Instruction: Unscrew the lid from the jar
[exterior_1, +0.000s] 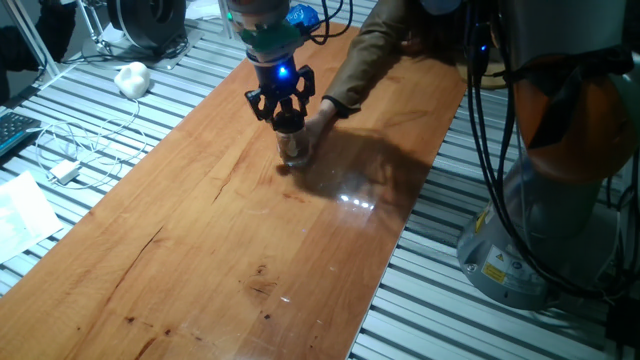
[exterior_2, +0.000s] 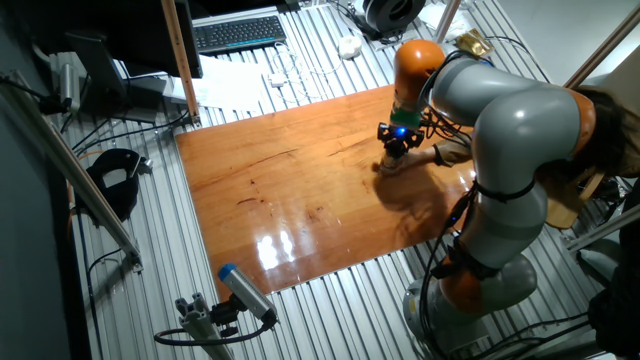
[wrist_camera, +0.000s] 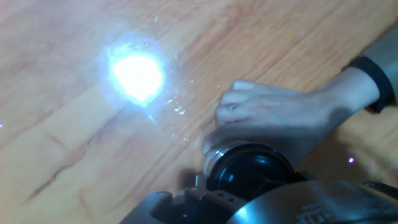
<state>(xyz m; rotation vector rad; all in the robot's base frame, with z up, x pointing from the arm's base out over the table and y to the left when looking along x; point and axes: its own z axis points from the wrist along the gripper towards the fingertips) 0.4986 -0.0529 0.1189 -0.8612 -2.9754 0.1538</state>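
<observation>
The small clear glass jar (exterior_1: 294, 150) stands upright on the wooden table (exterior_1: 200, 230), towards its far end. Its black lid (exterior_1: 288, 124) sits on top. My gripper (exterior_1: 287, 119) comes straight down over it, and its black fingers appear closed around the lid. A person's hand (exterior_1: 322, 115) reaches in from the far side and grips the jar body. In the hand view the black lid (wrist_camera: 249, 169) fills the bottom centre with the person's hand (wrist_camera: 273, 118) curled just behind it. In the other fixed view my gripper (exterior_2: 397, 148) stands over the jar (exterior_2: 393, 162).
The person's sleeved arm (exterior_1: 385, 50) stretches across the far end of the table. My grey robot base (exterior_1: 545, 230) stands beside the right edge. Cables and a white adapter (exterior_1: 66, 172) lie on the metal slats to the left. A bright lamp glare (wrist_camera: 137, 74) shines on the wood.
</observation>
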